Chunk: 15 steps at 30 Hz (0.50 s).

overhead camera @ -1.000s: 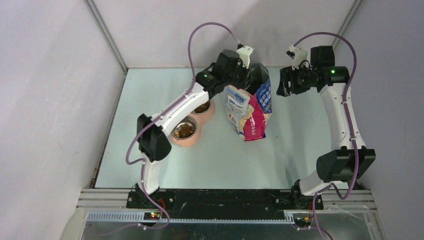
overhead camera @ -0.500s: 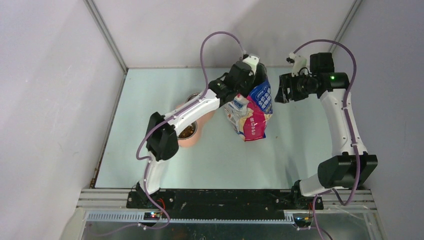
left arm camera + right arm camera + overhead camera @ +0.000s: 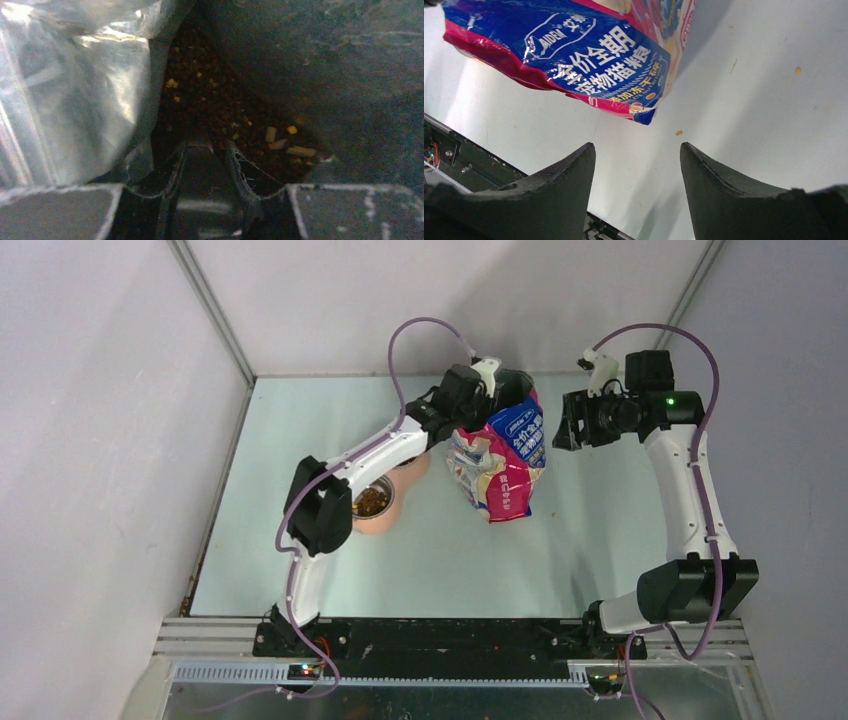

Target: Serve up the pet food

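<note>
Left gripper [image 3: 204, 188], scoop [image 3: 201, 212] among dark-brown pet food [image 3: 220, 107]

Top external: fixed above and behind the arm bases, looking down and forward over the whole table [image 3: 440, 570] — far off, both arms in frame.
Left wrist: in the mouth of the cat food bag [image 3: 505, 455], facing down onto the kibble [image 3: 215, 100]; very near, dim, translucent scoop [image 3: 205, 165] at the lower edge.
Right wrist: high over the table, looking past the right gripper [image 3: 636, 150] toward the bag's printed side and the black rail [image 3: 454, 145]; close.
Shared: the bag — outside in top external and right wrist, inside in left wrist.
</note>
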Each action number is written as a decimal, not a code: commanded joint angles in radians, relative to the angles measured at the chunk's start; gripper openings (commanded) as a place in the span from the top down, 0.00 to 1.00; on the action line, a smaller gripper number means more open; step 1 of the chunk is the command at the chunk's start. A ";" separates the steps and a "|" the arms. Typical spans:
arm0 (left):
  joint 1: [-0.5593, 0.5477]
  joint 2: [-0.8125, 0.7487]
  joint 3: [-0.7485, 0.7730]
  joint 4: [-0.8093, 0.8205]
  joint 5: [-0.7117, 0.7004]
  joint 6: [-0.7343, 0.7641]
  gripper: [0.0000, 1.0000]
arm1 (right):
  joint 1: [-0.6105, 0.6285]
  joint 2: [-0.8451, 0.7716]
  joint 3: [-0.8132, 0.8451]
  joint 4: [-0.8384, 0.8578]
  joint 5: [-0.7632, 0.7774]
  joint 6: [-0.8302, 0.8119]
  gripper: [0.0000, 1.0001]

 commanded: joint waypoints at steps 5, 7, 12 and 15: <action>0.034 -0.021 0.004 0.135 0.519 -0.379 1.00 | -0.023 -0.060 -0.006 0.009 0.008 0.015 0.34; 0.054 -0.038 -0.001 0.145 0.539 -0.387 1.00 | -0.024 -0.060 0.002 0.005 0.010 0.009 0.34; 0.135 -0.069 -0.032 0.188 0.632 -0.427 1.00 | -0.031 -0.053 0.022 0.006 0.015 -0.002 0.34; 0.183 -0.083 -0.061 0.234 0.695 -0.493 1.00 | -0.034 -0.043 0.040 0.006 0.024 -0.008 0.34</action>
